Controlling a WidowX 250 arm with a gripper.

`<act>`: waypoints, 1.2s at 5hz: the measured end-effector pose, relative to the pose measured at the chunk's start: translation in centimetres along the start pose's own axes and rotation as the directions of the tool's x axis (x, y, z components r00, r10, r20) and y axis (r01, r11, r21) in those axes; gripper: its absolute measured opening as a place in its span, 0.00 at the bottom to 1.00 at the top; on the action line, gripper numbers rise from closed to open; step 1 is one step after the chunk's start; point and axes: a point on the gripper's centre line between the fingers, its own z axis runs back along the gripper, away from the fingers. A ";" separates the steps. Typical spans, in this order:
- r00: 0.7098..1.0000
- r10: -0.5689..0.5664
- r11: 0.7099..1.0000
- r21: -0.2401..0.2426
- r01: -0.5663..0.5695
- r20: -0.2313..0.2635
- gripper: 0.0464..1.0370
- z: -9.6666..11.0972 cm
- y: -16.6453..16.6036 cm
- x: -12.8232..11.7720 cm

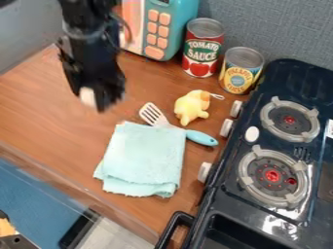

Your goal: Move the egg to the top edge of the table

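Note:
The black gripper (99, 99) hangs over the left part of the wooden table, above and to the left of the folded cloth. It is shut on the white egg (87, 96), whose pale side shows at the fingertips. The fingers and the arm cover the rest of the egg. The table's top edge runs behind the arm, near the toy microwave.
A toy microwave (151, 30), a tomato sauce can (203, 48) and a yellow can (242, 72) line the back. A yellow plush toy (191, 106), a slotted spatula (200, 138) and a light-blue cloth (144, 155) lie mid-table. The black stove (231, 194) occupies the right.

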 end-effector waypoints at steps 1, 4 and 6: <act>1.000 0.027 0.999 -0.028 -0.027 -0.009 0.61 -1.9 1.7 3.0; 0.993 0.081 0.996 -0.016 -0.083 -0.091 0.61 -8.2 2.2 11.1; 0.990 0.062 0.998 0.003 -0.062 -0.124 0.94 -8.9 1.9 12.1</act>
